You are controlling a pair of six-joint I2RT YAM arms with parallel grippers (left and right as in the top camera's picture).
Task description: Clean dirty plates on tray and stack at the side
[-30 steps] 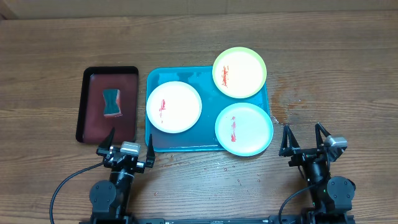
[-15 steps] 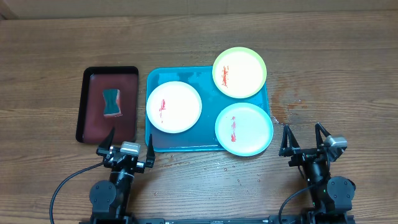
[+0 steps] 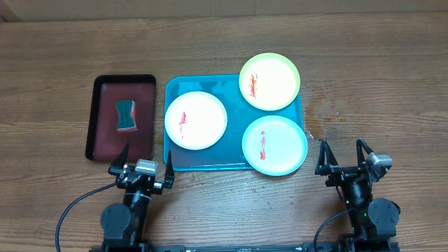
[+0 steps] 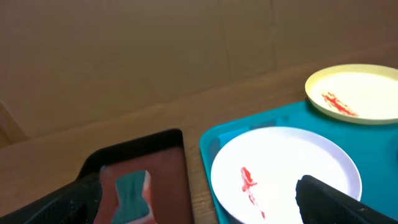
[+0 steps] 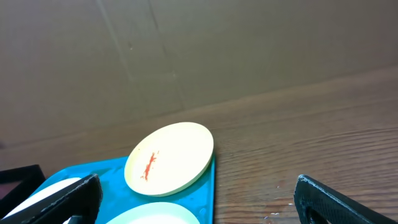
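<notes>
**3 smeared plates on tray, both tools open & empty**

Tray [image 3: 210, 159] sits mid-counter [image 3: 56, 49], long side running L-R. 3 plates on it, none stacked, none touching. White plate [image 3: 196, 120] is at tray's L end, its edge reaching the L rim; red smear L of ctr. Yel-green plate [image 3: 269, 81] is at far R corner, hanging out over the far rim; red smear on its L half. Cyan plate [image 3: 274, 145] is at near R corner, overhanging the R & near rims; red streak near ctr. Yel-green & cyan plates are close, w/ a thin strip of tray between. White plate lies apart from both.

Black tray [image 3: 105, 140] lies just L of tray, w/ a narrow gap of counter between; dark red inside. Teal sponge [image 3: 126, 115] lies in it, toward the far half, pinched at the waist.

L tool [image 3: 148, 152] is at near side of counter, fingers spread wide, nothing between them. In overhead view one tip overlaps black tray's near R corner, the other tray's near L corner. L wrist cam: white plate w/ smear ahead, btw the two dark fingers; sponge off to the L.

R tool [image 3: 341, 143] is also at near side, just R of cyan plate, not touching it; fingers wide apart, empty. R wrist cam: yel-green plate ahead-L, bare counter to the R.

Darker speckled patch [image 3: 323, 119] on counter just R of tray.
</notes>
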